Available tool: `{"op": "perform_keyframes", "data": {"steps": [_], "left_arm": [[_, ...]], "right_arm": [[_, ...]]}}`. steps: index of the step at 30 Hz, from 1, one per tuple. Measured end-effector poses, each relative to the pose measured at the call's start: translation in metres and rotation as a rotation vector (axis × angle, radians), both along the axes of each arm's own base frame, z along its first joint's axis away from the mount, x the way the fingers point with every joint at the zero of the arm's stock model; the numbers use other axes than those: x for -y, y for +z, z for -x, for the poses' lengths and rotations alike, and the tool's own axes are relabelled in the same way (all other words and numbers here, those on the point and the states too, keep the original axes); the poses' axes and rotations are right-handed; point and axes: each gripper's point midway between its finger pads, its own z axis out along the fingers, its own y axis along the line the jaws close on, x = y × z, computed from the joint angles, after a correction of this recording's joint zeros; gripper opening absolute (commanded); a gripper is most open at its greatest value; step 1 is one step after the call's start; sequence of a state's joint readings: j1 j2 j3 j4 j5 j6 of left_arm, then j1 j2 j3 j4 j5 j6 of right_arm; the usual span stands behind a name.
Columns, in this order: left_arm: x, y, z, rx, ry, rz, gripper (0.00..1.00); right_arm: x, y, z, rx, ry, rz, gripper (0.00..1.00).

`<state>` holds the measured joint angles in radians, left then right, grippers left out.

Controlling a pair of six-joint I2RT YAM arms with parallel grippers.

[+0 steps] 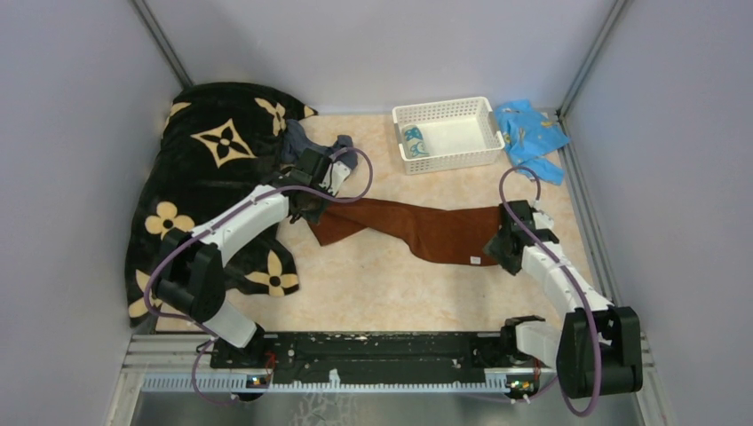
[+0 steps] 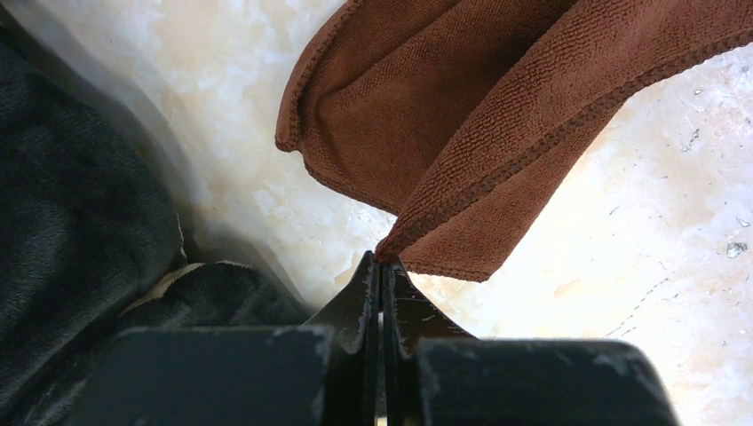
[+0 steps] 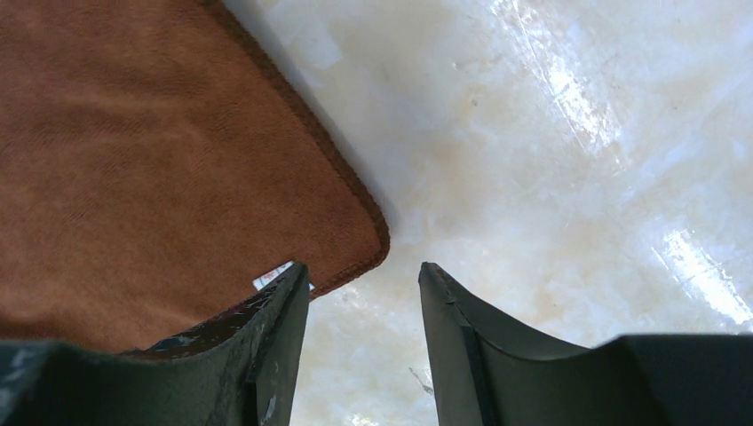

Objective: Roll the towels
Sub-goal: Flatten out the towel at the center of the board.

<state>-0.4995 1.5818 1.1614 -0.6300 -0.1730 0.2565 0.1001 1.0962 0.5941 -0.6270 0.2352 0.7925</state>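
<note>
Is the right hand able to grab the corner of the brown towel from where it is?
Probably yes. The right hand is open, and the corner of the brown towel lies flat on the table just ahead of its gap, with nothing in between.

towel before basket, blanket left

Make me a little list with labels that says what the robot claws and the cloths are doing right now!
left claw: shut, pinching an edge of the brown towel
right claw: open, at the brown towel's other end, one finger over its edge near the corner
brown towel: spread out on the table, not rolled
teal towel: looks rolled, inside the white basket
grey-blue towel: crumpled beside the black blanket
</note>
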Motion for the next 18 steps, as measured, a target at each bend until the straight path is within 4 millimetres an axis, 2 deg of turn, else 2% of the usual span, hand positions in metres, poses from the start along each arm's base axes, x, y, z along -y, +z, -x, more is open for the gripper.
{"op": "perform_keyframes", "data": {"steps": [4,8,12,14,18], "left_arm": [[0.000,0.000,0.000,0.001,0.000,0.000,0.00],[0.000,-0.001,0.000,0.000,0.000,0.000,0.00],[0.000,-0.001,0.000,-0.001,0.000,0.000,0.00],[0.000,-0.001,0.000,-0.001,0.000,0.000,0.00],[0.000,-0.001,0.000,-0.001,0.000,0.000,0.00]], "right_arm": [[0.003,-0.014,0.002,-0.028,-0.050,-0.013,0.43],[0.006,-0.024,0.003,-0.041,-0.095,-0.029,0.42],[0.006,-0.025,-0.003,-0.025,-0.115,-0.042,0.38],[0.005,-0.025,-0.005,-0.021,-0.122,-0.046,0.32],[0.004,-0.025,-0.009,-0.014,-0.131,-0.063,0.30]]}}
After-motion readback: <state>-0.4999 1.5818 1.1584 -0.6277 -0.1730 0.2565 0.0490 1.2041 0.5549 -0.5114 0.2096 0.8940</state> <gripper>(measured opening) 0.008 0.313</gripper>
